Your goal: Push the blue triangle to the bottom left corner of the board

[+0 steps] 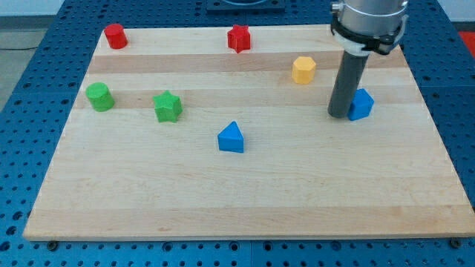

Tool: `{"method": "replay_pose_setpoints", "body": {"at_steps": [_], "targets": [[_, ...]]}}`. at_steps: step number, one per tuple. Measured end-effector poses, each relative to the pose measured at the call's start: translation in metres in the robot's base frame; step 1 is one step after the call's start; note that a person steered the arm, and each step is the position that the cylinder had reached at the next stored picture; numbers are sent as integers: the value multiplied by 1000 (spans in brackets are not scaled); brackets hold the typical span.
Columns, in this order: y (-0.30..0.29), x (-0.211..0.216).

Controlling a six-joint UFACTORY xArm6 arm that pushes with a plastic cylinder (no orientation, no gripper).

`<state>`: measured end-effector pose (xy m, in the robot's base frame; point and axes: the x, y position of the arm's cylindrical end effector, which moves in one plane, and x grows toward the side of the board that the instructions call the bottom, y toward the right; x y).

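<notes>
The blue triangle (231, 138) lies near the middle of the wooden board (245, 208). My rod comes down from the view's top right, and my tip (339, 115) rests on the board well to the right of the triangle. The tip touches, or nearly touches, the left side of a second blue block (363, 104). The board's bottom left corner (33, 231) is far to the left and below the triangle.
A green star (168, 106) and a green cylinder (99, 96) sit left of the triangle. A red cylinder (115, 35) is at the top left, a red star (238, 38) at the top middle, and a yellow hexagon (303, 70) just left of the rod.
</notes>
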<state>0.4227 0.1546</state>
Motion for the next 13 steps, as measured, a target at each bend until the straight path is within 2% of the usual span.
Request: {"method": "replay_pose_setpoints", "body": {"at_steps": [2,5,6,9,13], "targets": [[30,-1],[24,-8],[-4,-3],[-127,48],[-255,63]]}}
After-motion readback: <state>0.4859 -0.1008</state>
